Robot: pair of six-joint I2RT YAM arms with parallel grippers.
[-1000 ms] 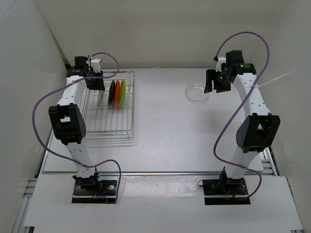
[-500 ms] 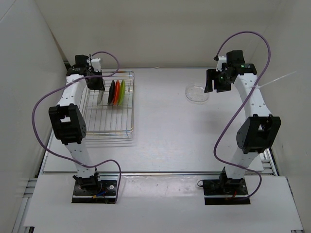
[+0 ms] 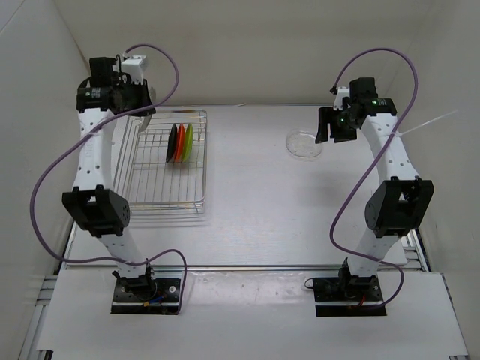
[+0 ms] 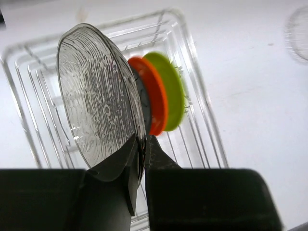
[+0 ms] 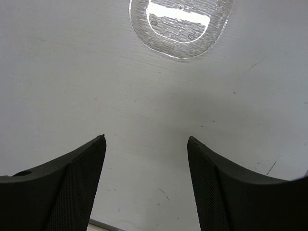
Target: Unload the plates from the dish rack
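Rack (image 3: pixel 204 150) holds black, orange and green plates (image 3: pixel 181 142) on edge; above it left claw (image 4: pixel 140 161) pinches a clear plate (image 4: pixel 96 101) by its rim. Right claw (image 5: pixel 147 159) hangs spread by another clear plate (image 5: pixel 180 21) on the table (image 3: pixel 262 202).

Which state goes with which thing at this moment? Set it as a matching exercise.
1. left claw
2. right claw
3. lime green plate
4. right clear plate

a. open, empty
b. upright in the dish rack
c. flat on the table
d. shut on the left clear plate

Pairs: 1-d, 2-a, 3-b, 4-c
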